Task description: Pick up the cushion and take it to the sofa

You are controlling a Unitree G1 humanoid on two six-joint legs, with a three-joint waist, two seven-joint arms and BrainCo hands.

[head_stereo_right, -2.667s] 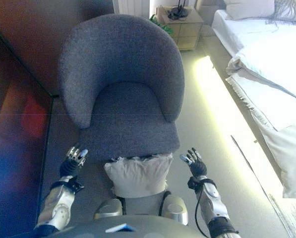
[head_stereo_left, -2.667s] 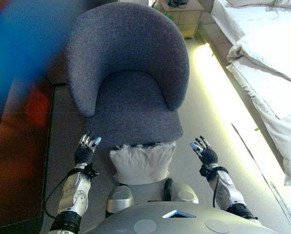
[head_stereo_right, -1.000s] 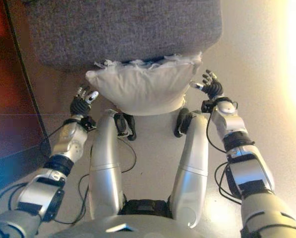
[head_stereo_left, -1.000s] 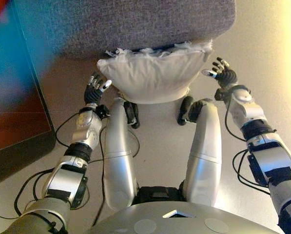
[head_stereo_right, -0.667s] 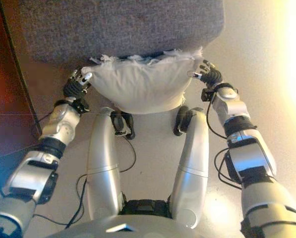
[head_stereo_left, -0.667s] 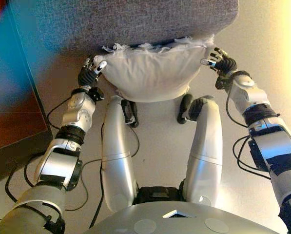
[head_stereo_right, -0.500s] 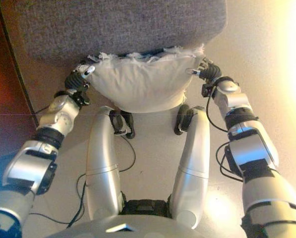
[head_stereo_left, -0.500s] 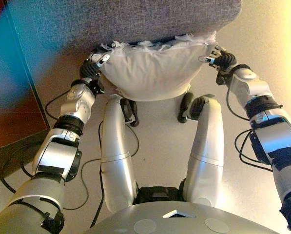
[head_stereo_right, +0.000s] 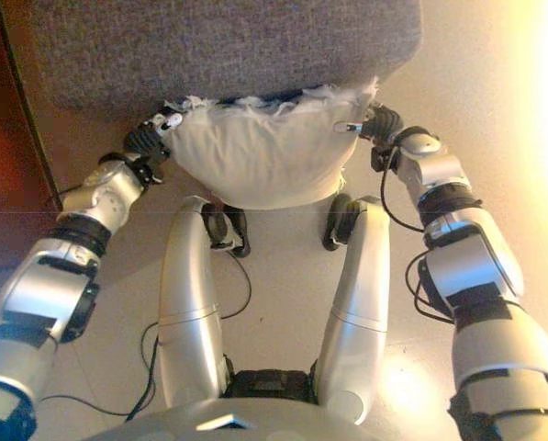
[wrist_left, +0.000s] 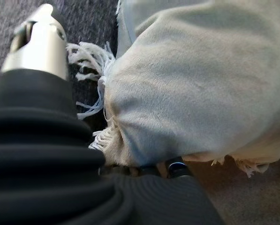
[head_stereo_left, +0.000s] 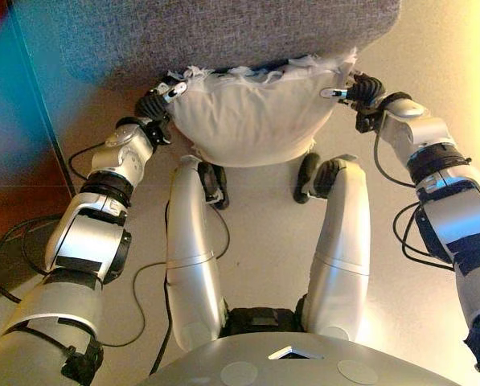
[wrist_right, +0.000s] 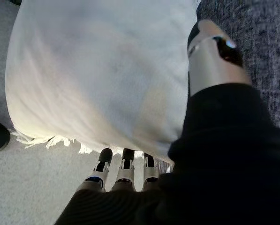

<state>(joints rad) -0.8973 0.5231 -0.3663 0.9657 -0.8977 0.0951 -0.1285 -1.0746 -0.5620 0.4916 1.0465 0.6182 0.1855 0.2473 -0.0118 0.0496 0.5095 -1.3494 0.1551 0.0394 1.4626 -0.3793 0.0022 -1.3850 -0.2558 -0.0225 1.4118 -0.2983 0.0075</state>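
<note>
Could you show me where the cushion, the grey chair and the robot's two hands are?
cushion (head_stereo_left: 252, 117), left eye view, middle of its pale face.
chair (head_stereo_left: 223, 32), left eye view, grey seat front.
left hand (head_stereo_left: 155, 104), left eye view, dark cover.
right hand (head_stereo_left: 364, 87), left eye view, dark cover.

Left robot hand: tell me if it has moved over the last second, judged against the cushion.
Yes. The left robot hand has closed in from beside the cushion to its fringed corner, up by the grey sofa edge.
</note>
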